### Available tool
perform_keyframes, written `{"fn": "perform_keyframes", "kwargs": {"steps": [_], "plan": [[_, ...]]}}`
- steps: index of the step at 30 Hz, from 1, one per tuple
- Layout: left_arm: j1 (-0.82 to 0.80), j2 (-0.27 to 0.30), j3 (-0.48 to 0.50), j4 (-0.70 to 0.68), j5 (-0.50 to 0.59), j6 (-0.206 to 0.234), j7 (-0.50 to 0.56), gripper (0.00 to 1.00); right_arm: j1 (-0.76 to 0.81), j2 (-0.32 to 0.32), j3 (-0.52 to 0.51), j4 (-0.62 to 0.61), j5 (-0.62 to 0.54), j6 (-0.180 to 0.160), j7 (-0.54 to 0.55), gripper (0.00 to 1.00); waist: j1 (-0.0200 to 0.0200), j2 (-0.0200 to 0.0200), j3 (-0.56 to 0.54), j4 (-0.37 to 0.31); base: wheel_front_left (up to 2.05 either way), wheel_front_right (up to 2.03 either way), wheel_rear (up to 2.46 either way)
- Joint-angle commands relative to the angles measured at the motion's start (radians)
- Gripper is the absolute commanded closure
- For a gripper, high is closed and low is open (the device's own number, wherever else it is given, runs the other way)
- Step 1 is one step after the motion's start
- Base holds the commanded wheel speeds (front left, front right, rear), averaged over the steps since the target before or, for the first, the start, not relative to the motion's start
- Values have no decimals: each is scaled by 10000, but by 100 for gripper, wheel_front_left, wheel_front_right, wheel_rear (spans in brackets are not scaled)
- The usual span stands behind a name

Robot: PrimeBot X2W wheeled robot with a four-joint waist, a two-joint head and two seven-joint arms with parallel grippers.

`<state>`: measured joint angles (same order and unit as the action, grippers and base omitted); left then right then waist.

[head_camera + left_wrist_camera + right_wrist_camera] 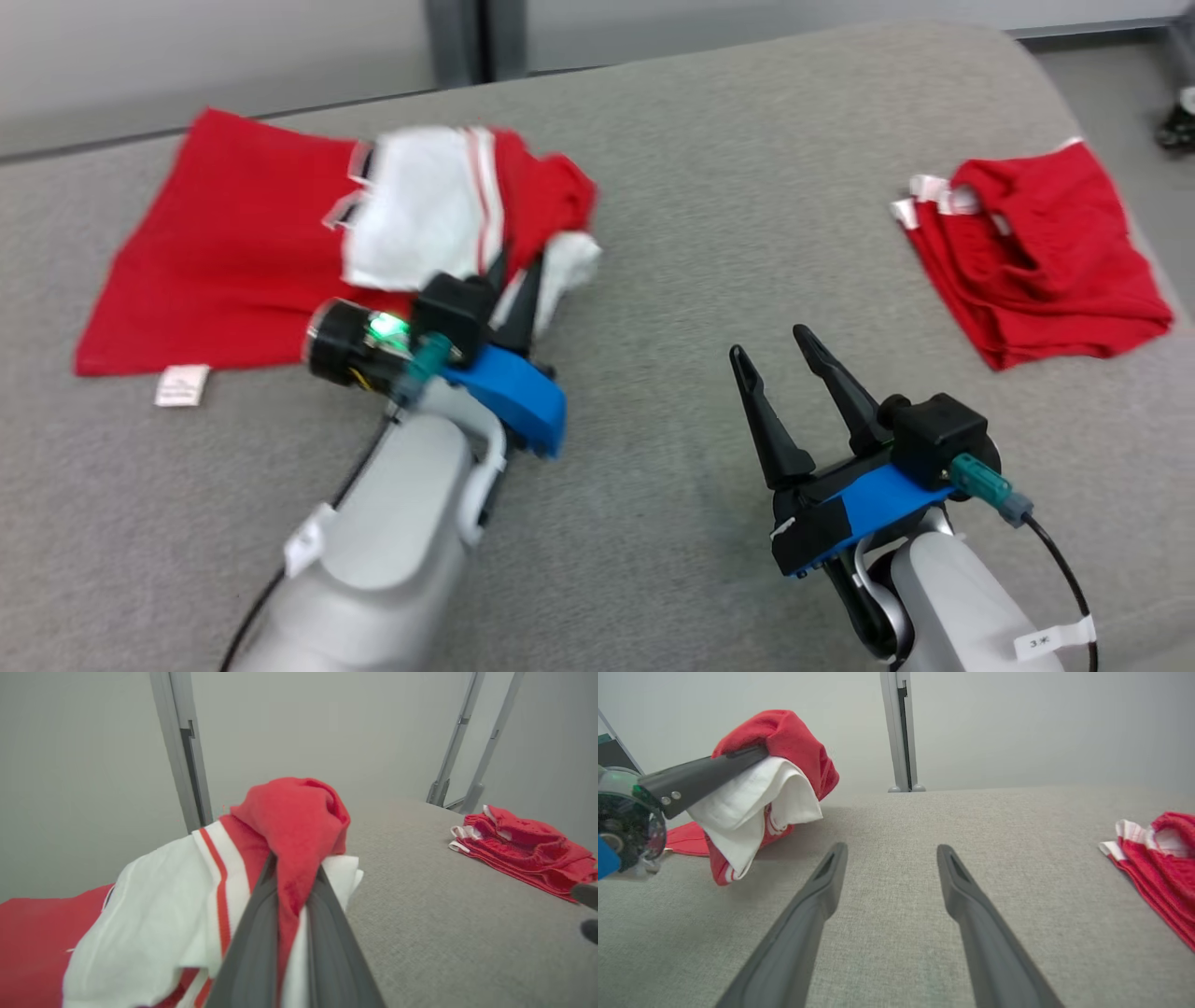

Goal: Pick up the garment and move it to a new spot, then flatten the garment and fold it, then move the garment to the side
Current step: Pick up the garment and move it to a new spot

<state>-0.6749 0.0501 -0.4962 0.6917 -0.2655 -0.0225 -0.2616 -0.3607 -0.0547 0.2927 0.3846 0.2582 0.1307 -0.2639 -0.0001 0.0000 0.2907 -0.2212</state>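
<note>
Left wrist view shows the left gripper (296,865) with its jaws pressed together on a bunched red fold of the garment (154,905). It holds that edge raised off the grey padded surface (444,914) while the white striped panel (140,896) drapes beside the grip. The rest of the garment lies spread on the surface's left part, so the pinch looks meant to carry one side over the other as a fold. The right gripper (889,851) hovers above bare surface nearby, jaws spread wide and holding nothing, probably free to pin or smooth cloth. A second red garment (1036,261) lies folded well apart at the right, likely set aside.
</note>
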Motion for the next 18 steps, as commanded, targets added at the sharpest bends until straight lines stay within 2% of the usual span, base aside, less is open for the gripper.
{"fn": "perform_keyframes", "kwargs": {"steps": [1, 7, 8, 9, 10, 15, 18], "plan": [[159, 11, -444, -130, -255, 112, -46, 100, 157, 38, 5, 57, 54, 1, -2, 0, 1, 0, -404, -516, 0, 0, 0], [690, 10, -2586, -463, -1545, 768, -47, 98, 227, 41, 76, 98, 246, 1, -2, 0, 1, 0, -524, -905, 0, 0, 0], [733, 13, -2767, -487, -1642, 880, -47, 62, 266, 39, 72, 109, 254, 1, -2, 0, 1, 0, -547, -914, 0, 0, 0], [822, 13, -2886, -465, -1768, 976, -47, 13, 302, 38, 66, 121, 251, 1, -2, 0, 1, 0, -575, -912, 0, 0, 0], [889, 22, -2976, -435, -1852, 1075, -47, 0, 338, 40, 56, 128, 248, 1, -2, 0, 1, 0, -613, -894, 0, 0, 0], [1303, 10, -2640, -395, -1841, 1549, -45, 0, 458, 35, -92, 165, 176, 1, -2, 0, 1, 0, -803, -604, 0, 0, 0], [1647, 17, -2096, -486, -1555, 1663, -46, 0, 575, 32, -219, 207, 137, 1, -2, 0, 1, 0, -927, -329, 0, 0, 0]]}}
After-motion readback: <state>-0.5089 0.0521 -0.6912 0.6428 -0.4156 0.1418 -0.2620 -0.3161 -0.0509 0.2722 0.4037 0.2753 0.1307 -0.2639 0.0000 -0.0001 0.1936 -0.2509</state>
